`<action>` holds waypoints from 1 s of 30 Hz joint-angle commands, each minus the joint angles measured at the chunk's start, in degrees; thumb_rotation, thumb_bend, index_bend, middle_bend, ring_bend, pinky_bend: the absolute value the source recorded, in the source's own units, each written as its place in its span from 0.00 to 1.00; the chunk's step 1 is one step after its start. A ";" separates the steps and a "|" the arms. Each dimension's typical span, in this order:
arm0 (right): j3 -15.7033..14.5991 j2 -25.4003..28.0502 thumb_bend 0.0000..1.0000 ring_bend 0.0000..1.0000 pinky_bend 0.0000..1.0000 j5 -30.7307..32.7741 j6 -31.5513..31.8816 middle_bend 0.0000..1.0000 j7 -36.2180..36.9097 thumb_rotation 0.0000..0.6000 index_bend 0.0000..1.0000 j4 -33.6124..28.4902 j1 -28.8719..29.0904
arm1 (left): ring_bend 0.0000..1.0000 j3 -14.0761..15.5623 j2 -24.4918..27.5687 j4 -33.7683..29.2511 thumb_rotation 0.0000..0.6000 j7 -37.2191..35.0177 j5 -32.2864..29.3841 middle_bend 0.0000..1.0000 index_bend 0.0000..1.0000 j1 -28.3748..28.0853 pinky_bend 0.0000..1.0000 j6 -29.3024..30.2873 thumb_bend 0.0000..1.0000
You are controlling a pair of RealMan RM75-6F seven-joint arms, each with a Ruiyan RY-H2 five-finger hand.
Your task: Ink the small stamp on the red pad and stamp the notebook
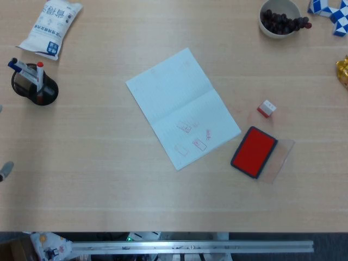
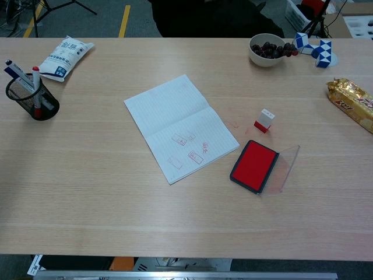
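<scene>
The small stamp (image 1: pixel 266 108) (image 2: pixel 264 119), white with a red base, stands on the table just beyond the red ink pad (image 1: pixel 254 151) (image 2: pixel 254 165). The pad lies open, with its clear lid (image 1: pixel 281 160) (image 2: pixel 284 168) flat to its right. To the left of both lies the open white notebook (image 1: pixel 182 106) (image 2: pixel 178 124), with several faint red stamp marks on its near page. A small grey tip (image 1: pixel 5 170) at the left edge of the head view looks like part of my left hand; how its fingers lie is hidden. My right hand shows in neither view.
A black mesh pen cup (image 1: pixel 34 84) (image 2: pixel 32 97) and a white packet (image 1: pixel 50 27) (image 2: pixel 64 57) sit at the far left. At the far right are a bowl of dark fruit (image 1: pixel 280 17) (image 2: pixel 270 49), a blue-white puzzle toy (image 2: pixel 313 49) and a gold snack bag (image 2: pixel 352 102).
</scene>
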 commanded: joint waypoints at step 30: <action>3.91 0.39 0.32 0.38 0.30 7.02 -15.93 0.45 -8.15 1.00 0.52 -4.80 13.15 | 0.20 0.28 -0.23 0.09 1.00 0.25 -0.19 0.17 0.02 0.22 0.12 -0.13 0.12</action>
